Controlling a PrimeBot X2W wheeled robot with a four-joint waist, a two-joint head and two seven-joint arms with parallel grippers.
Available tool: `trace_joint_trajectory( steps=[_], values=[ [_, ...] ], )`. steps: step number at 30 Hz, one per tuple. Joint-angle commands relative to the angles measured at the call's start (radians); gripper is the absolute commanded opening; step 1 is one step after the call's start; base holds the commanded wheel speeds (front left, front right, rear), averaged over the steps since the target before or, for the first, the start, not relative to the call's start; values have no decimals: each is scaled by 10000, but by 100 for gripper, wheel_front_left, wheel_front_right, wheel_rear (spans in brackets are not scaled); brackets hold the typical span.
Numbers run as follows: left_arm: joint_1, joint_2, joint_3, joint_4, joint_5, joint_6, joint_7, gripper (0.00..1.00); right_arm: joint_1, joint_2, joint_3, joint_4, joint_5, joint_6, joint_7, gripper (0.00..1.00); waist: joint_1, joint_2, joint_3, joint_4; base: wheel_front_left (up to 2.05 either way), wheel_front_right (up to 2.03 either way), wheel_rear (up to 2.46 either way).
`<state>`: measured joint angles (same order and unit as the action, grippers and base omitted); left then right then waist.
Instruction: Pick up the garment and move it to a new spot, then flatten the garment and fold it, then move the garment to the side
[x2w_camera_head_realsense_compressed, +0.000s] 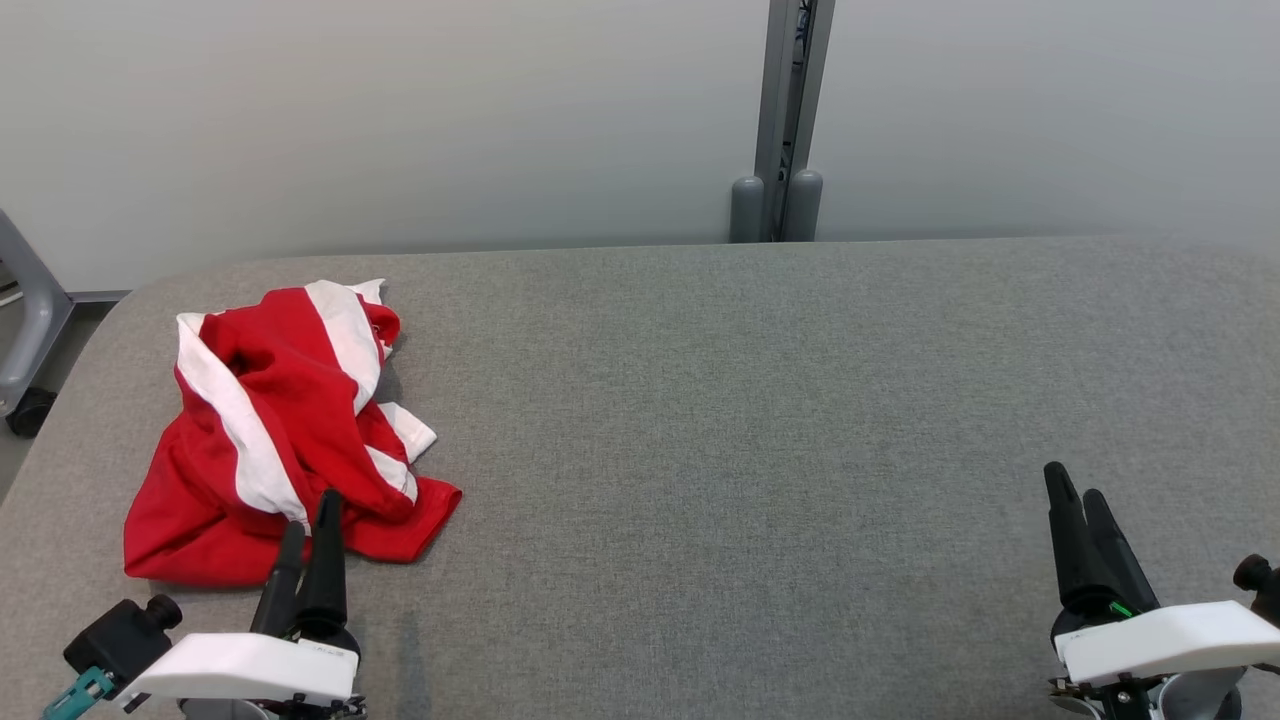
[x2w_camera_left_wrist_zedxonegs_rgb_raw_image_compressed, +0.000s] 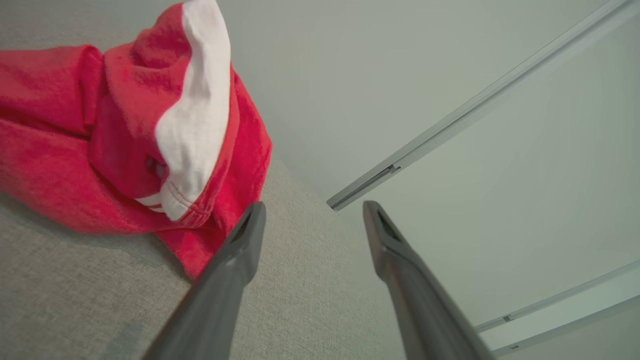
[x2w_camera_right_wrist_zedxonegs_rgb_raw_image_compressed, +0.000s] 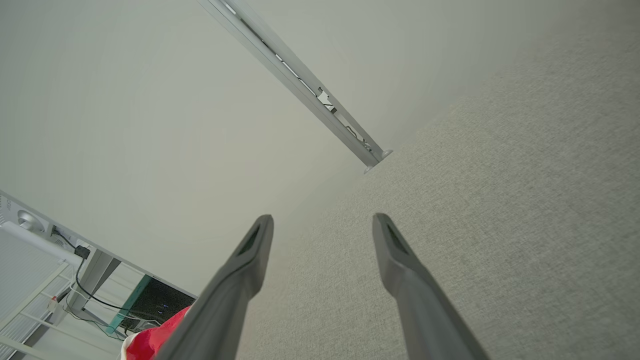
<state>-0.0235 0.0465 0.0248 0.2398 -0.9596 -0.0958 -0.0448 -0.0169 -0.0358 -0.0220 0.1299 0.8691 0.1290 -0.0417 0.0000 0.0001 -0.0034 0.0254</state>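
The garment (x2w_camera_head_realsense_compressed: 275, 430) is a crumpled red piece with white stripes, heaped at the left of the grey fabric table (x2w_camera_head_realsense_compressed: 760, 420). My left gripper (x2w_camera_head_realsense_compressed: 312, 518) stands at the heap's near edge, open, nothing between its fingers. In the left wrist view the garment (x2w_camera_left_wrist_zedxonegs_rgb_raw_image_compressed: 125, 130) lies just left of the open left gripper (x2w_camera_left_wrist_zedxonegs_rgb_raw_image_compressed: 314, 212), with one fingertip (x2w_camera_left_wrist_zedxonegs_rgb_raw_image_compressed: 252, 225) close to its red hem. My right gripper (x2w_camera_head_realsense_compressed: 1076, 486) hovers at the lower right, open and empty, far from the cloth. In the right wrist view, its tips (x2w_camera_right_wrist_zedxonegs_rgb_raw_image_compressed: 322, 225) are spread over bare table, and a scrap of the garment (x2w_camera_right_wrist_zedxonegs_rgb_raw_image_compressed: 152, 337) peeks out at the bottom left.
A pale wall rises behind the table, with a grey metal post (x2w_camera_head_realsense_compressed: 785, 120) at the table's far edge. A grey frame with a black caster (x2w_camera_head_realsense_compressed: 28, 345) stands on the floor past the table's left end. Wide grey surface stretches between the two grippers.
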Motion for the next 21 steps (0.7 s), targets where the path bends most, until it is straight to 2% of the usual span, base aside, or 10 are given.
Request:
trace_joint_trajectory(
  steps=[1, 21],
  values=[
    [-46, 92, -15, -154, 280, 15, -58, 100, -83, -101, 14, -227, -276, 13, -92, 100, 0, -1, -1, 3, 0, 0, 0],
    [265, 340, -158, -301, 3192, 165, -712, 100, 213, -126, -225, -480, -3057, 17, -745, 100, 0, -1, -29, 36, 0, 0, 0]
  ],
)
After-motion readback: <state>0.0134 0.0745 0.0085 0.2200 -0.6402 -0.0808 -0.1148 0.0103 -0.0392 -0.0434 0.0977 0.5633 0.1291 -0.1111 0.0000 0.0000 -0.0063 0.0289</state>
